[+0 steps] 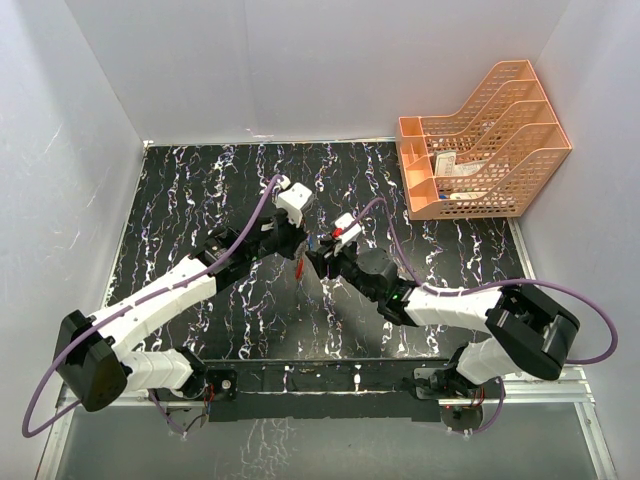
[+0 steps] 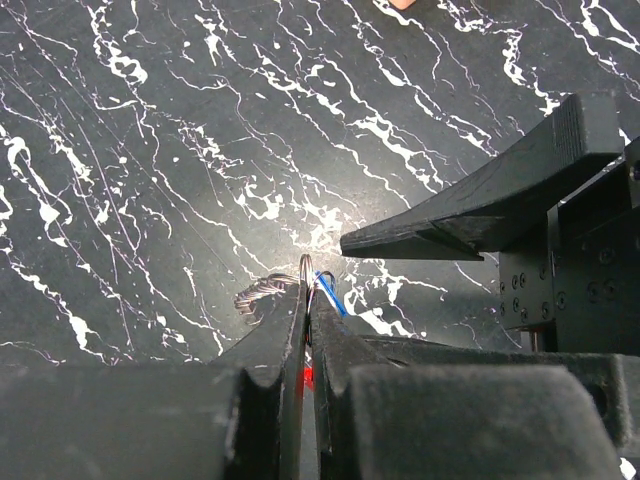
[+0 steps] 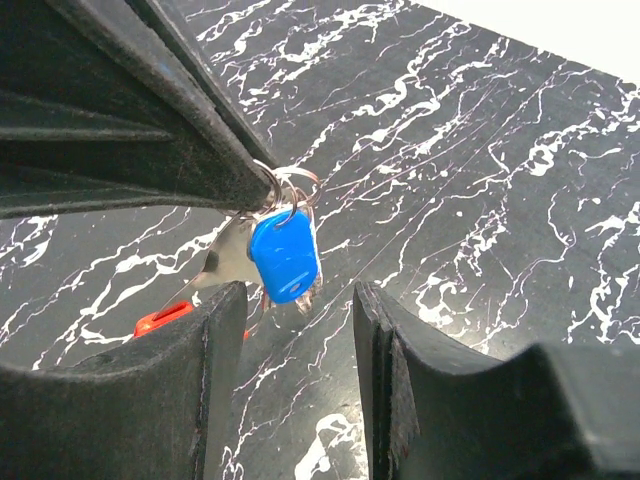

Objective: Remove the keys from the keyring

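From above, hard to read: left claw (image 1: 300,248) and right claw (image 1: 322,252) tip to tip over the middle of the table (image 1: 200,200), their catch hidden between them, only a red piece (image 1: 300,268) dangling below. From the left wrist, bottom of the view blocked by its own fingers: left claw pinched tight on a thin wire ring (image 2: 305,262), a sliver of blue key (image 2: 330,295) just right of the tips. From the right wrist, clearer: ring gripped by the left fingertips (image 3: 200,170) at upper left, key hanging from it, beside it a flat silvery piece (image 3: 225,262) of unclear belonging, lower end cut off by a finger. Right claw partly open, holding nothing; key head at the mouth of the gap, touching neither finger. Far right, an orange tray (image 1: 480,150), contents too small to tell
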